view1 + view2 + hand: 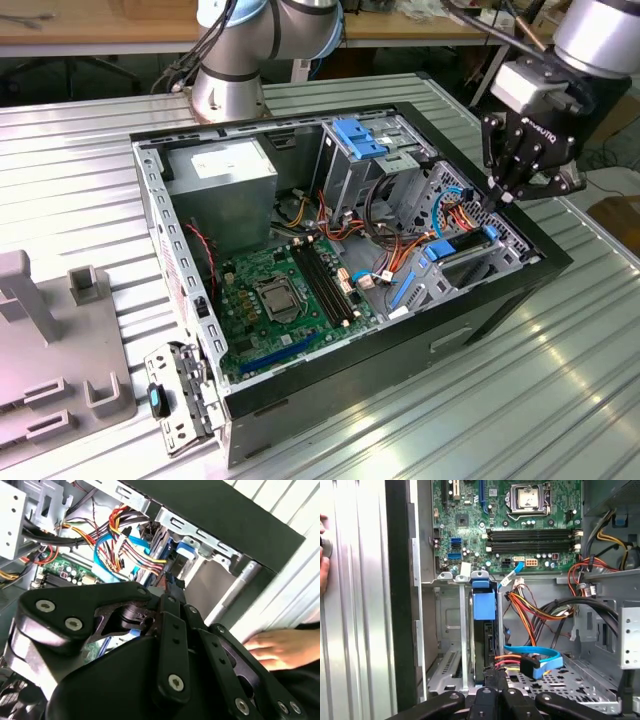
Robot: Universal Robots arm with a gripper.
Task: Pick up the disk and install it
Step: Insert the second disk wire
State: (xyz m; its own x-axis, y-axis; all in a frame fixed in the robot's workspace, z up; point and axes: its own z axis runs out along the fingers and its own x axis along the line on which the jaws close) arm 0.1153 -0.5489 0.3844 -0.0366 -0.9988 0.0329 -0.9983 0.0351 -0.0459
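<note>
The disk (481, 647) stands on edge in a slot of the drive bay of the open computer case (330, 385). The blue tab of its carrier (484, 605) points toward the motherboard. In the exterior view the disk (462, 250) lies in the bay at the case's right end, between blue rails. My gripper (503, 197) hangs just above that bay. In the first wrist view my gripper (495, 677) is shut, its tips at the disk's cable end beside red and blue cables. My gripper (170, 587) looks shut in the second wrist view too.
A person's hand (280, 647) rests on the ribbed metal table outside the case wall. Inside the case are the motherboard (285, 300), a grey power supply box (220, 185), a blue bracket (358, 135) on the drive cage and loose cables (535, 607). A grey fixture (50, 350) stands at the exterior view's left.
</note>
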